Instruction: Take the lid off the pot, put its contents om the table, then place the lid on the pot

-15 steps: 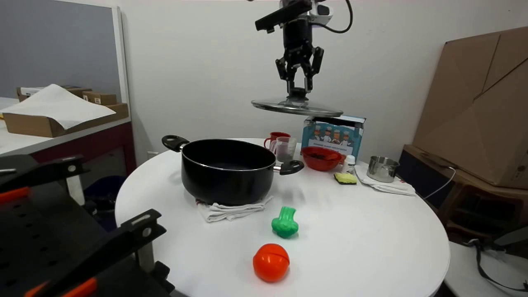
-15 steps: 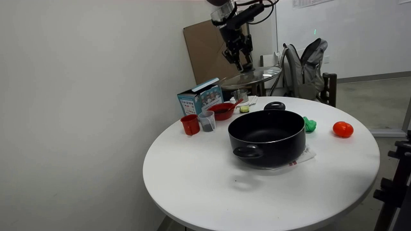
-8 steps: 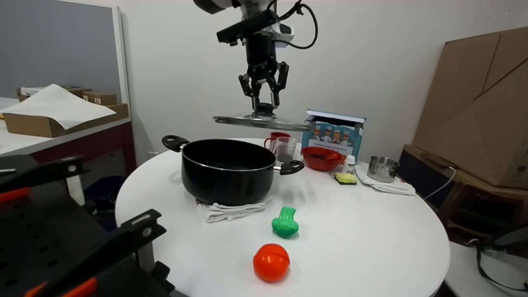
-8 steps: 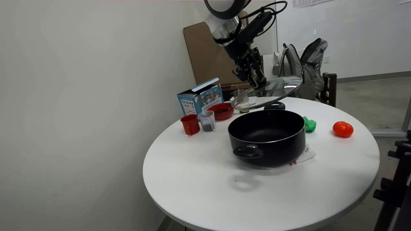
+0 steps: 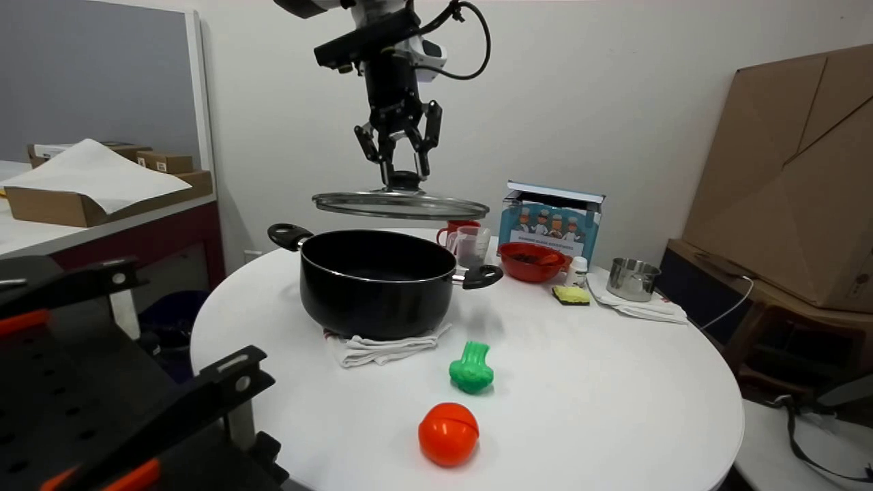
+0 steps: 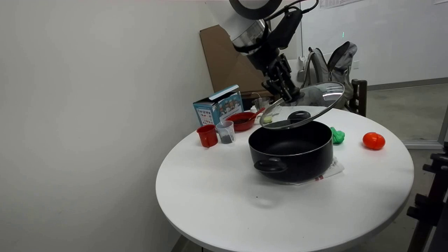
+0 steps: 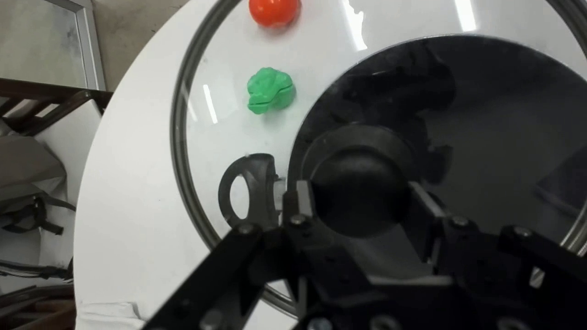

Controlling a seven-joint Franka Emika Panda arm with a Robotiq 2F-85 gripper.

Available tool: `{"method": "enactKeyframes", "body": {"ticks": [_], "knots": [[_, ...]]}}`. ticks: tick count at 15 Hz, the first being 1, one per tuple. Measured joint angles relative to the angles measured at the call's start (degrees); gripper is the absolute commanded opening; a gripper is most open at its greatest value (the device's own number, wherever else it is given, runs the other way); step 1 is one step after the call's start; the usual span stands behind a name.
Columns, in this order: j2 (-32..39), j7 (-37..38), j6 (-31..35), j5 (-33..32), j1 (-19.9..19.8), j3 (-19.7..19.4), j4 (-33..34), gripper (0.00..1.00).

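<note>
The glass lid point(image 5: 401, 203) hangs tilted above the pot point(image 5: 378, 303), apart from it. The gripper point(image 5: 406, 174) pinches the lid's knob point(image 7: 360, 188), presumably for a central hold. On the table point(image 5: 600, 416), the green piece point(image 5: 471, 370) lies near the pot, the red ball point(image 5: 448, 434) farther off: only covering seems left. A folded cloth point(image 5: 374, 352) under the pot probably protects the table.

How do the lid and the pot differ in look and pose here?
The lid is clear glass; the pot is opaque black. The lid hangs tilted from the gripper; the pot sits upright on a folded cloth. The lid has one central knob; the pot has two side handles. Both are round, and knob and handles are black.
</note>
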Motion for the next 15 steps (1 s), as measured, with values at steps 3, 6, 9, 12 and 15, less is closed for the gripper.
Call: {"method": "enactKeyframes", "body": {"ticks": [3,6,9,12,15], "knots": [[-0.5,-0.02,-0.01,0.0,0.06,1.56,-1.47,0.24],[-0.41,-0.02,-0.02,0.0,0.18,2.63,-1.91,0.24],[0.0,-0.02,-0.04,0.0,0.43,2.9,-1.91,0.24],[0.74,-0.02,-0.08,0.0,0.52,2.9,-1.61,0.24],[2.15,-0.01,-0.08,0.0,0.52,2.89,-0.54,0.24]]}}
